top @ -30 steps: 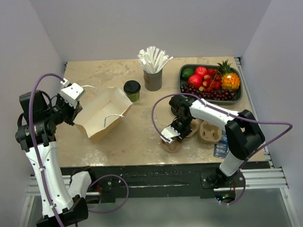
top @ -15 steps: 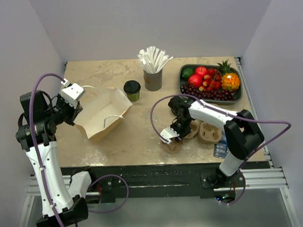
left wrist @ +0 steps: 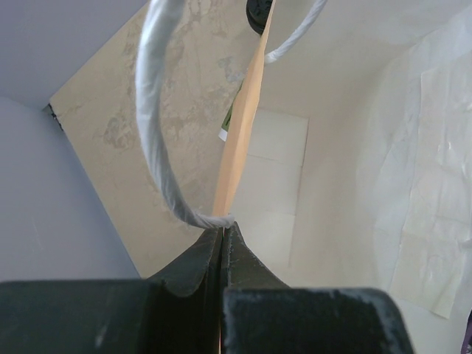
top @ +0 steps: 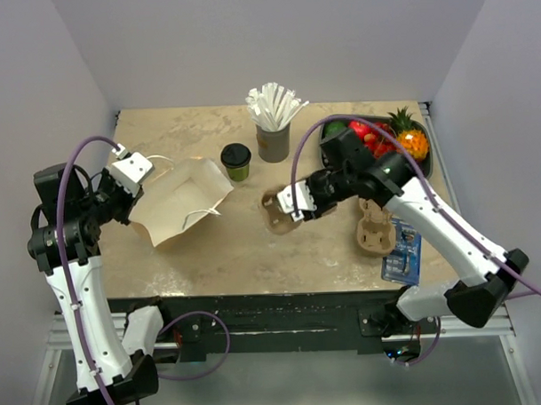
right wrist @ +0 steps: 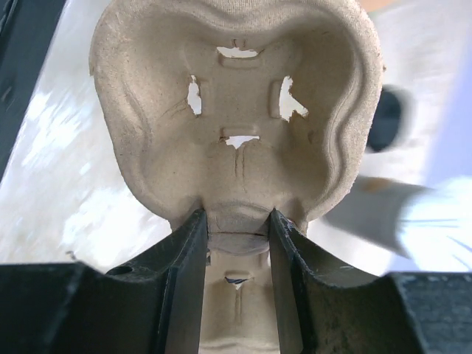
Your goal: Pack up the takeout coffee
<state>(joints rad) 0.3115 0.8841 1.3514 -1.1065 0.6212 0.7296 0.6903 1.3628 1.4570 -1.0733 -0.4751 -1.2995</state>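
My wrist views show the grips: left gripper (left wrist: 223, 233) pinching the bag (left wrist: 354, 147) by its rim, right gripper (right wrist: 237, 221) clamping the cup carrier (right wrist: 236, 96). Overhead, the coffee (top: 236, 161) stands at the bag's two o'clock.

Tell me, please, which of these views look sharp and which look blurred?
Top external: sharp, evenly lit, soft shadows. Right wrist: the cup carrier is crisp, the table behind it smeared. Left wrist: the paper bag is bright and slightly washed out.

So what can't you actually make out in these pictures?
Left wrist view: the takeout coffee is a dark sliver, cut by the top edge and hidden behind the paper bag.
Right wrist view: everything behind the cup carrier is blurred.
Top view: the right arm covers part of the fruit tray; the blue packet's print is too small.
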